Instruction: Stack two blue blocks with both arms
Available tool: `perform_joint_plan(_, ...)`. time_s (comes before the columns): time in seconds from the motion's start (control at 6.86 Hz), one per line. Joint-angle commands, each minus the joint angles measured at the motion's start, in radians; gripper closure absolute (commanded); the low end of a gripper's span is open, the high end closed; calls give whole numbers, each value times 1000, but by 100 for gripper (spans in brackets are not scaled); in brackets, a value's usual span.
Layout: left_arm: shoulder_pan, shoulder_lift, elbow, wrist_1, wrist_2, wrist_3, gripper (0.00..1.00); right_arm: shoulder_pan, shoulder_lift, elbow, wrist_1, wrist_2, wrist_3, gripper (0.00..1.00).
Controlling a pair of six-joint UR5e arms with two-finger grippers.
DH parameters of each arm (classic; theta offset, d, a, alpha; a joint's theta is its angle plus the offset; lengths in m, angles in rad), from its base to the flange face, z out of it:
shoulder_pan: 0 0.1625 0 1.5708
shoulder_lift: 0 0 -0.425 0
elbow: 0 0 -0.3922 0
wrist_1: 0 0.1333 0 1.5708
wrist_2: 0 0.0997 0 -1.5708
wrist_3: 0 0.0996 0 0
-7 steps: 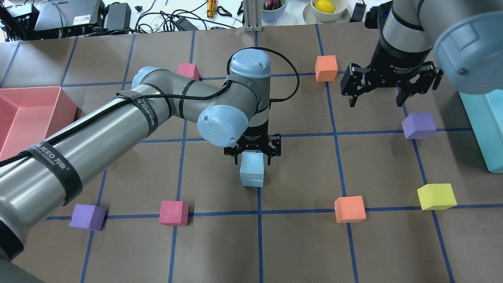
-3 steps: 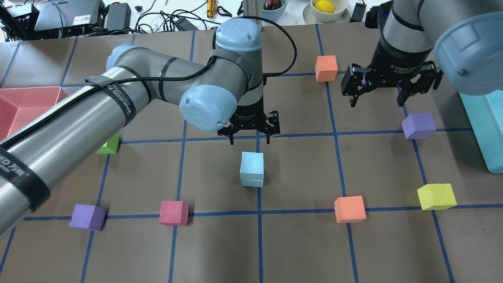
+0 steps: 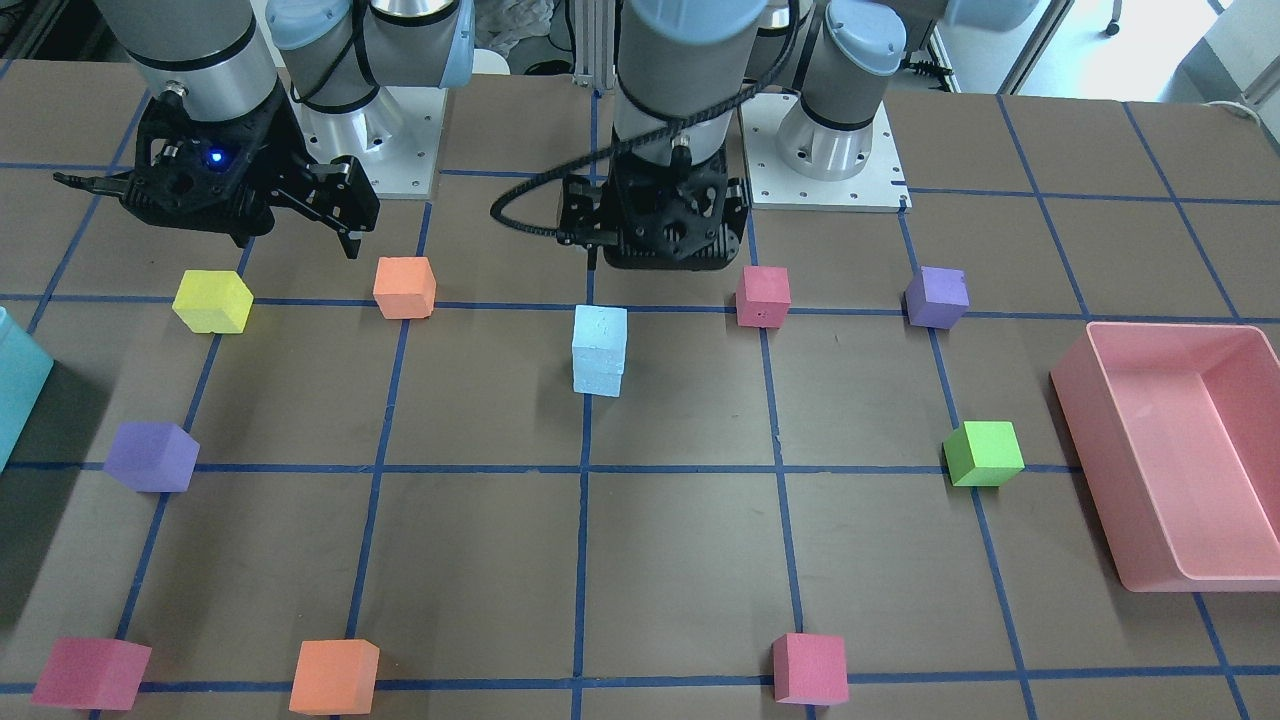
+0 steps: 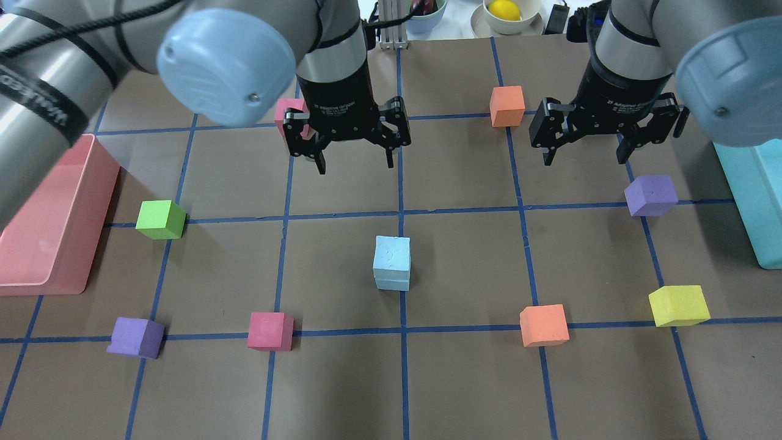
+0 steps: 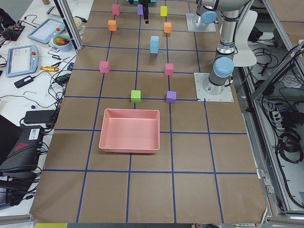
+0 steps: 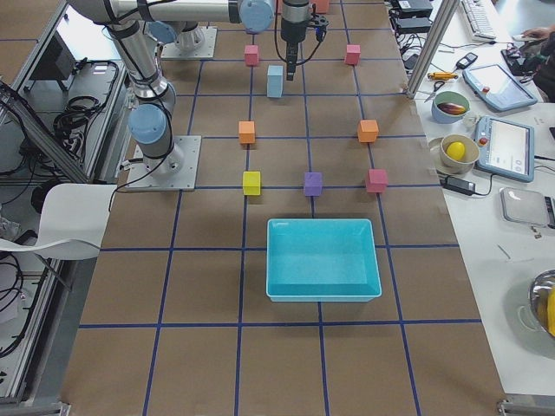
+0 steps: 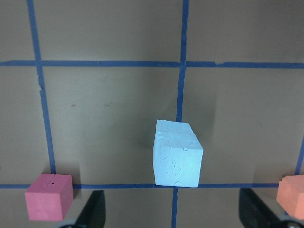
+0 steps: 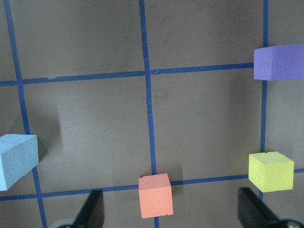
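Note:
The two blue blocks (image 4: 391, 263) stand stacked one on the other at the table's middle, by a blue tape crossing. The stack also shows in the front view (image 3: 599, 352) and the left wrist view (image 7: 176, 159). An edge of it shows in the right wrist view (image 8: 16, 159). My left gripper (image 4: 356, 164) is open and empty, raised, on the far side of the stack and clear of it. My right gripper (image 4: 584, 160) is open and empty, raised at the far right, between an orange cube (image 4: 507, 106) and a purple cube (image 4: 650, 195).
A pink bin (image 4: 55, 232) stands at the left edge and a teal bin (image 4: 751, 201) at the right. Around the stack lie a green cube (image 4: 160, 219), a pink cube (image 4: 269, 330), a purple cube (image 4: 135, 337), an orange cube (image 4: 543, 325) and a yellow cube (image 4: 678, 305).
My left gripper, open, has risen and drawn back from the stack toward the table's far side. The stack has stayed in place. The right arm has not moved.

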Motion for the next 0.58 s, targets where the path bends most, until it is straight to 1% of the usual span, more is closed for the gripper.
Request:
perform_joint_plan(0.0,17,51,2,-24,1,13,0,3,-2,-2,0,8,-1,0)
perform_joint_plan(0.15,23,55,0,-16,2,71,0,4,-2,-1,0,15,-1,0)
perform_joint_plan(0.29,72,57,0,61,45,85,0,6,-2,-1,5,32,-1,0)
perform_joint_plan(0.44,139,63,0,71,59,132,0,6,-2,-1,5,34,-1,0)
